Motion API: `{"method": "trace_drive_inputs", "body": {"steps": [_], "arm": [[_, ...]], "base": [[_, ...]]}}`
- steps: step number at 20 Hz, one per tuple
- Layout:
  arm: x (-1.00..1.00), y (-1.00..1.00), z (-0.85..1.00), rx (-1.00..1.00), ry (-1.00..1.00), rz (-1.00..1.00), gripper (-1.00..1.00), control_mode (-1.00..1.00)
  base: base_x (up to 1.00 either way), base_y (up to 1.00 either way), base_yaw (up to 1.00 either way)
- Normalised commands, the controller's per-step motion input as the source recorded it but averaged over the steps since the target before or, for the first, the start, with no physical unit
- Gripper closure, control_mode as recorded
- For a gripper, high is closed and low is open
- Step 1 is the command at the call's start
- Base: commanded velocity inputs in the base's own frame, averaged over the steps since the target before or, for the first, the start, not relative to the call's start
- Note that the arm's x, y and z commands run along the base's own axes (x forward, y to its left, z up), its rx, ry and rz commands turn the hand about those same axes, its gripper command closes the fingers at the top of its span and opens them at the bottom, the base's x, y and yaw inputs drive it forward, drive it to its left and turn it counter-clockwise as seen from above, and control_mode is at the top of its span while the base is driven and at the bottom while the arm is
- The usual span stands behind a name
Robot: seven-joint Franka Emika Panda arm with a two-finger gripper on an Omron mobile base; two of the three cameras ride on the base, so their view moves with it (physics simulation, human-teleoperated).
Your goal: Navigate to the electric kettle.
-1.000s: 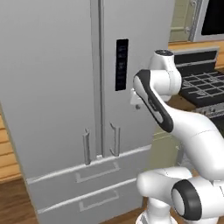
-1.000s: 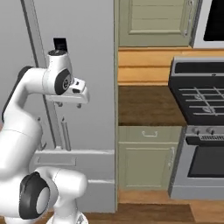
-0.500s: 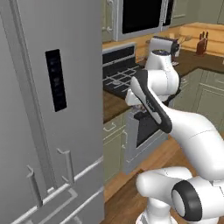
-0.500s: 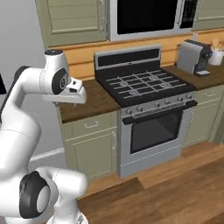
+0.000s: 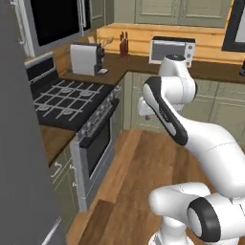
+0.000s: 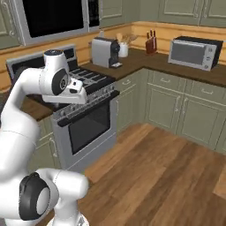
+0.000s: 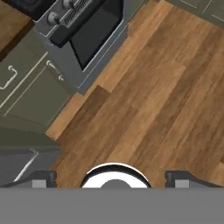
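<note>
The electric kettle is out of view; a small dark shape (image 5: 242, 68) sits on the counter at the right edge of the left base view, cut off by the frame and too little of it shows to identify. My gripper (image 5: 142, 108) (image 6: 80, 91) is held at chest height in front of the arm, over the wooden floor near the stove. In the hand view the gripper (image 7: 112, 178) points down at the floor, and its two fingertips (image 7: 43, 177) stand far apart with nothing between them, so it is open.
A black gas stove with oven (image 5: 72, 112) (image 6: 90, 119) stands to the left. On the corner counter are a boxy silver coffee machine (image 5: 85, 58) (image 6: 104, 51), a knife block (image 6: 151, 43) and a silver toaster oven (image 5: 172, 50) (image 6: 192, 52). The grey fridge side (image 5: 19, 158) is close on the left. Wooden floor (image 6: 163, 172) stretches ahead.
The whole picture has swept from the fridge doors past the stove to the corner counters: the base has moved and turned. The arm keeps the same pose.
</note>
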Motion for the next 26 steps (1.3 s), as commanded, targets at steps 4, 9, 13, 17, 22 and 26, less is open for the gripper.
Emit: {"method": "trace_drive_inputs", "body": {"steps": [4,9,13,17,22,26], "arm": [[0.0,0.0,0.0,0.0,0.0,0.0,-1.0,1.0],[0.0,0.0,0.0,0.0,0.0,0.0,-1.0,1.0],[0.0,0.0,0.0,0.0,0.0,0.0,-1.0,1.0],[0.0,0.0,0.0,0.0,0.0,0.0,-1.0,1.0],[0.0,0.0,0.0,0.0,0.0,0.0,-1.0,1.0],[0.0,0.0,0.0,0.0,0.0,0.0,-1.0,1.0]], "base": [[0.08,-0.02,-0.8],[0.15,0.0,-0.78],[0.23,-0.02,-0.75],[0.78,0.03,-0.63],[1.0,0.15,-0.36],[1.0,0.04,-0.26]]}}
